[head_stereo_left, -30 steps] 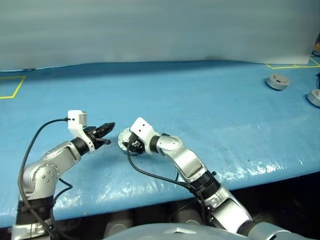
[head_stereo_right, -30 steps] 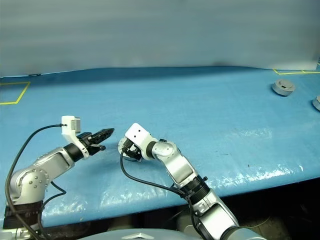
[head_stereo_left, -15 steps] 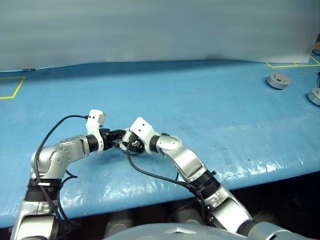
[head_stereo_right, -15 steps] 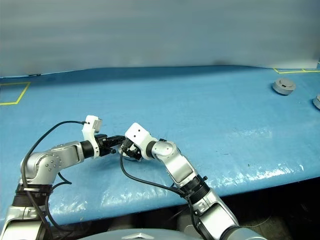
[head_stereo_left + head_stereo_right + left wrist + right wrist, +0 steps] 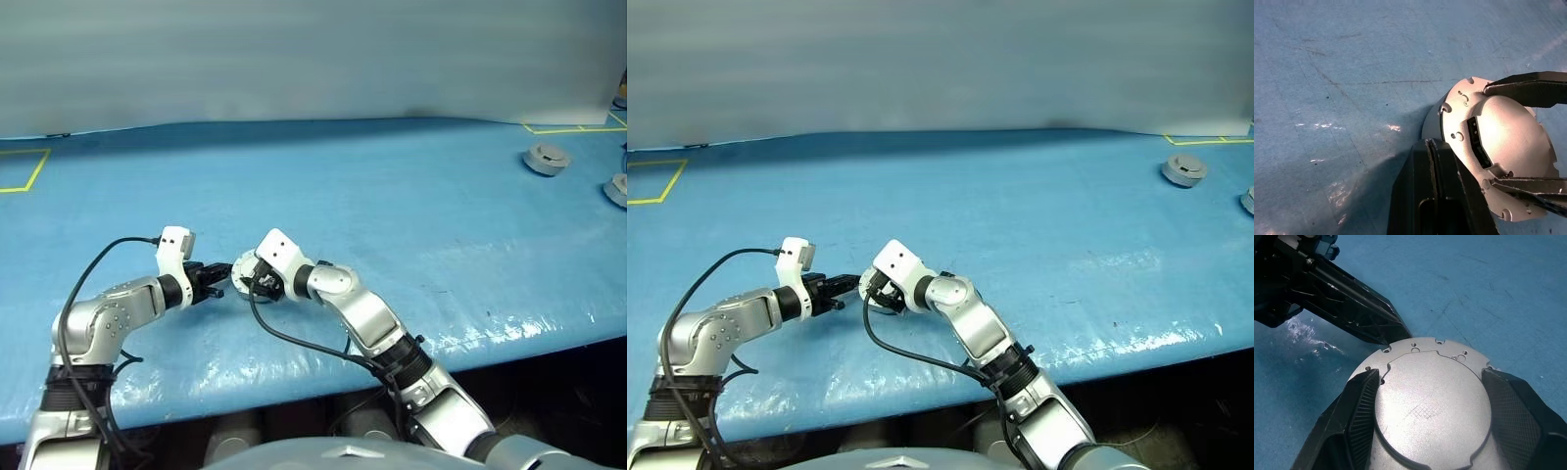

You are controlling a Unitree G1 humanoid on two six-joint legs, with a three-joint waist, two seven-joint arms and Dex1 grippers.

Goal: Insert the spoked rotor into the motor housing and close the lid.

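Observation:
The motor housing (image 5: 1433,121) lies on the blue table with its lid (image 5: 1432,406) down on it, the plain grey outer face and raised centre showing. My right gripper (image 5: 1440,418) is shut on the housing, with one black finger (image 5: 1359,416) on each side of the rim. The left gripper (image 5: 223,277) is shut. Its joined fingertips (image 5: 1387,326) press low against the rim on the side away from the right arm. The spoked rotor is hidden.
Two grey pucks (image 5: 544,158) (image 5: 616,189) sit far off at the back right. Yellow tape marks a square (image 5: 24,171) at the back left. The table's front edge (image 5: 294,377) runs close below both arms.
The left gripper, which hung raised and to the left of the housing, has come down and in against its rim. The right gripper and housing have kept still.

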